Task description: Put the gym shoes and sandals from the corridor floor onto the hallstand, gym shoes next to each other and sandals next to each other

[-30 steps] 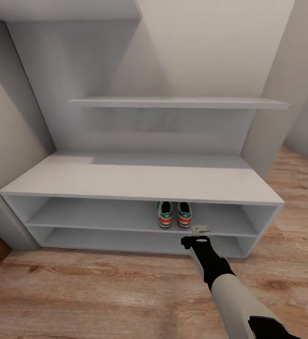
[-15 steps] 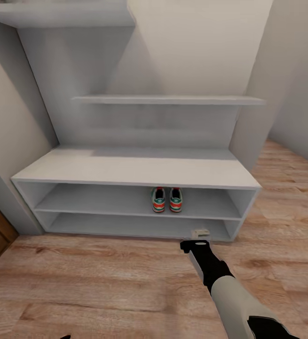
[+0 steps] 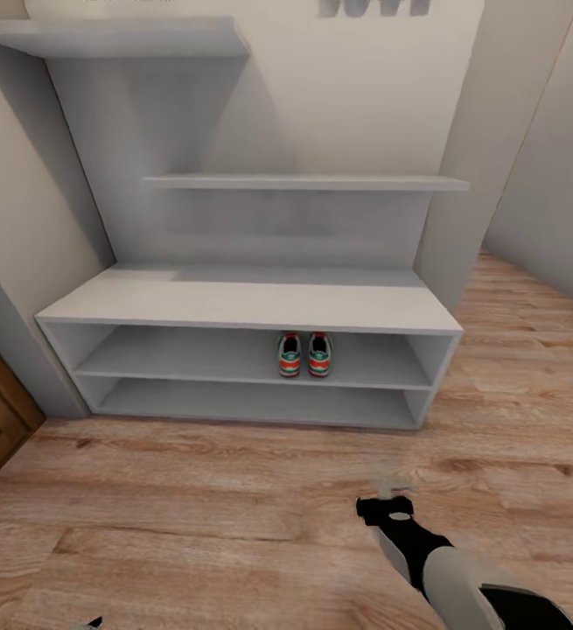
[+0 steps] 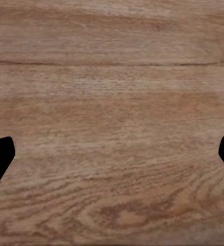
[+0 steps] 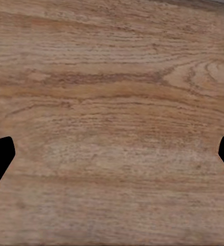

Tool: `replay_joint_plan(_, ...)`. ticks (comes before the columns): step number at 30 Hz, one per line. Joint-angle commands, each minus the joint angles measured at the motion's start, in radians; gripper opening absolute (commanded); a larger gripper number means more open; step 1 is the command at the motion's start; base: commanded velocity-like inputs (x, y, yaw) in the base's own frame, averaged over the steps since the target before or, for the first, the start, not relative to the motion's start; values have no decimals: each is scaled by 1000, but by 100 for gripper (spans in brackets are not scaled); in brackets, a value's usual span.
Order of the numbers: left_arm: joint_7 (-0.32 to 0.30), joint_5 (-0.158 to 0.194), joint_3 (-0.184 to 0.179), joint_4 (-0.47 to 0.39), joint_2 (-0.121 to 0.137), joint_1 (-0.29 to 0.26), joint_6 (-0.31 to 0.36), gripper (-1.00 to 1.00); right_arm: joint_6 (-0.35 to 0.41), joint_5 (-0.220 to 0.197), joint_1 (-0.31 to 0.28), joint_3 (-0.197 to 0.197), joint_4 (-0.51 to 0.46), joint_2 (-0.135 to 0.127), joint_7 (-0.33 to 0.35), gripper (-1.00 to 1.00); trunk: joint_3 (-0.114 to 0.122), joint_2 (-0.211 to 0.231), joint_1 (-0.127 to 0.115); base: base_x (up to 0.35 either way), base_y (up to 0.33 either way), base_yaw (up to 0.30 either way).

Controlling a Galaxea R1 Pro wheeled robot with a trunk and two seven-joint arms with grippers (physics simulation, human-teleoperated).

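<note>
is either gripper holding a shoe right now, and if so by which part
Nothing is held. Both wrist views show wide-apart fingertips with only bare corridor floor between them. The two gym shoes sit side by side on the hallstand.

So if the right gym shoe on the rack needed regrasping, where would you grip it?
Probably by the heel collar of the right gym shoe, coming in from the hallstand's open front: its heel faces outward, and the left gym shoe blocks one side.

The head camera looks forward and down from high, taking in the rack (image 3: pixel 251 306) against the wall and the floor (image 3: pixel 190 507) before it. Both wrist cameras face straight down, close over those same floor planks.
</note>
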Motion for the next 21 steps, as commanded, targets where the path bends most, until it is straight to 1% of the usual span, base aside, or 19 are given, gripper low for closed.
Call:
replay_joint_plan(1,9,-8,8,1,-3,-1,-5,100,-19,10,0,-8,12,-7,-3,100,-1,0,0,-58,-4,0)
replay_joint_plan(3,36,-7,7,1,-7,0,-5,100,-49,11,7,-7,27,-22,-2,100,-1,0,0,-42,-3,0)
replay_joint_plan(4,82,-8,6,1,-15,1,-5,100,-105,12,34,-7,43,-57,-1,100,-1,0,0,-15,-1,0)
replay_joint_plan(7,111,-8,6,2,-18,1,-5,100,-142,12,62,-7,49,-84,-1,100,-1,0,0,-10,-1,0)
replay_joint_plan(8,127,-8,6,2,-20,2,-5,100,-165,12,86,-7,51,-101,-1,100,-1,0,0,-5,0,0)
replay_joint_plan(9,134,-7,7,3,-21,2,-5,100,-176,12,99,-7,51,-109,-1,100,-1,0,0,-4,0,0)
replay_joint_plan(10,134,-7,7,3,-21,2,-5,100,-176,12,99,-7,51,-109,-1,100,-1,0,0,-4,0,0)
replay_joint_plan(12,155,-6,7,13,-22,2,-6,100,-214,12,135,-7,52,-126,-1,100,-1,0,0,-3,0,0)
replay_joint_plan(14,172,-3,7,20,-22,2,-6,100,-234,13,155,-6,52,-134,-1,100,-1,0,0,-1,0,0)
replay_joint_plan(15,299,29,7,37,-23,2,-10,100,-270,11,207,-5,53,-147,-6,100,-1,0,0,0,0,0)
replay_joint_plan(19,339,36,7,40,-25,2,-12,100,-274,9,214,-5,52,-147,-9,100,-1,0,0,0,0,0)
replay_joint_plan(21,345,37,7,40,-30,2,-13,100,-274,8,215,-5,52,-147,-9,100,-1,0,0,0,0,-13)
